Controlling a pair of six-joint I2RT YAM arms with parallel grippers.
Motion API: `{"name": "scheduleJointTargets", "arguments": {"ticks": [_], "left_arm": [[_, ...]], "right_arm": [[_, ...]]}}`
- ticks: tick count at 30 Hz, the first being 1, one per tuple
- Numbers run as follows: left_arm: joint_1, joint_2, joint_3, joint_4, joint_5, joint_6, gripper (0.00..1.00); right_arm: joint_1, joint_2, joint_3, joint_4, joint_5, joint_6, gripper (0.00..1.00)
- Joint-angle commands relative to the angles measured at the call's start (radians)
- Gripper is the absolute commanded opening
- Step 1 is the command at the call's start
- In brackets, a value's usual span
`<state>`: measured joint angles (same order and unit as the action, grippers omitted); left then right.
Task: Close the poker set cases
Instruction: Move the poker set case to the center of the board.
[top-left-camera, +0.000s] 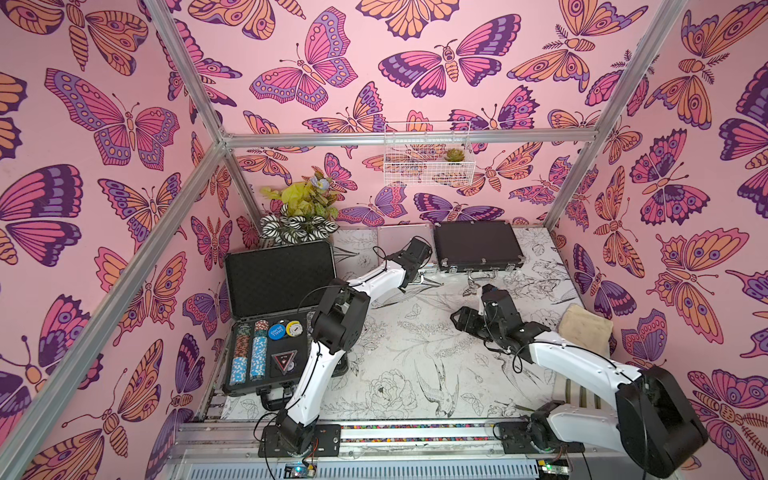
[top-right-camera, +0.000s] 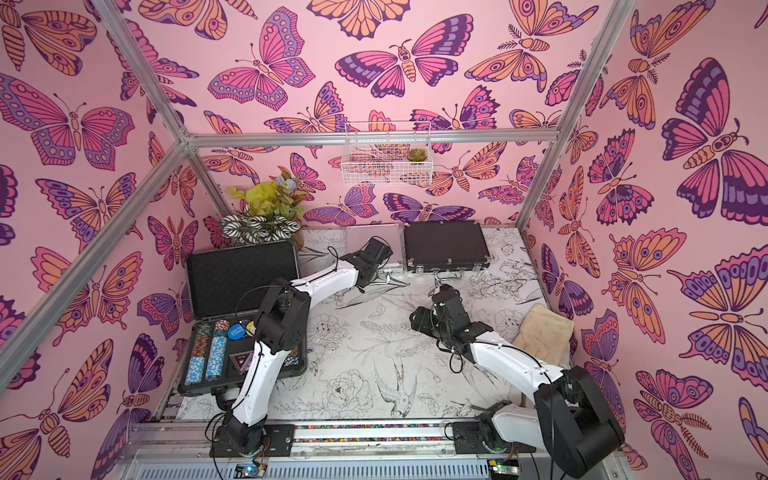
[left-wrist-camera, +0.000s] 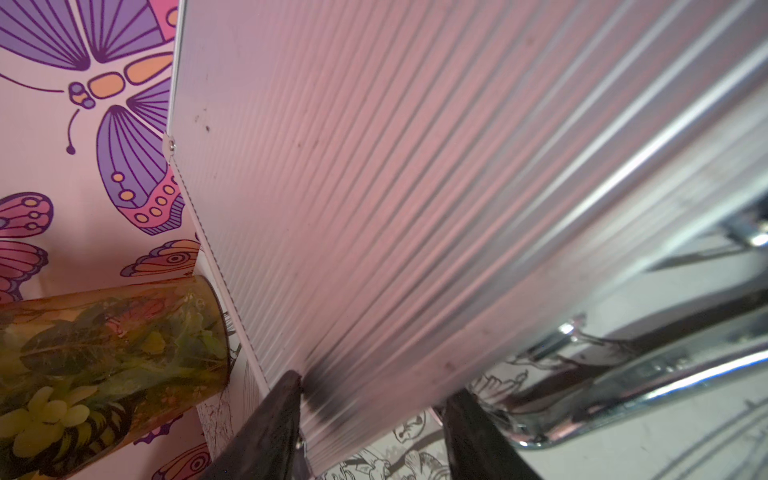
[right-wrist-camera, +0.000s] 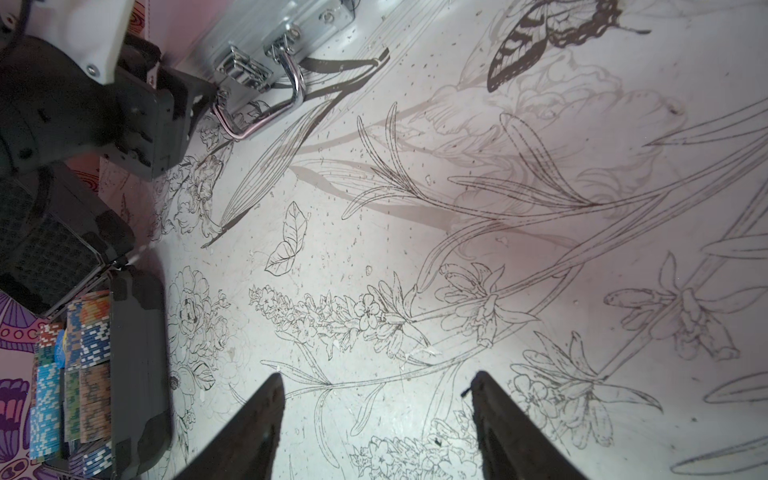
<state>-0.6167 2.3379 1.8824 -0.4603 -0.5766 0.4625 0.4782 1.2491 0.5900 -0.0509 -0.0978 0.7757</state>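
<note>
The large black poker set case stands open at the left, lid upright, with coloured chips in its base; its corner shows in the right wrist view. The small silver case lies at the back centre with its lid down. My left gripper is over that case's front edge, open, and one fingertip touches the ribbed lid. The medium black silver-trimmed case lies closed at the back right. My right gripper hovers open and empty over the table.
A potted plant stands in the back left corner beside the silver case. A white wire basket hangs on the back wall. A beige cloth lies at the table's right edge. The silver case's chrome handle juts forward.
</note>
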Motion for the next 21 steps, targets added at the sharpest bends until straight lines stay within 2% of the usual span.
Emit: {"name": "scheduleJointTargets", "arguments": {"ticks": [1, 15, 18, 21], "left_arm": [[0.031, 0.064, 0.018, 0.009, 0.005, 0.018, 0.56], [0.041, 0.112, 0.104, 0.012, 0.004, -0.026, 0.61], [0.038, 0.071, 0.08, 0.013, 0.008, -0.064, 0.63], [0.036, -0.026, 0.016, 0.013, 0.042, -0.142, 0.65]], "right_arm": [[-0.006, 0.011, 0.032, -0.016, -0.006, -0.024, 0.72], [-0.006, 0.014, 0.037, -0.018, -0.025, -0.026, 0.72], [-0.006, 0.008, 0.035, -0.02, -0.032, -0.028, 0.72], [-0.006, 0.007, 0.034, -0.018, -0.036, -0.029, 0.72]]}}
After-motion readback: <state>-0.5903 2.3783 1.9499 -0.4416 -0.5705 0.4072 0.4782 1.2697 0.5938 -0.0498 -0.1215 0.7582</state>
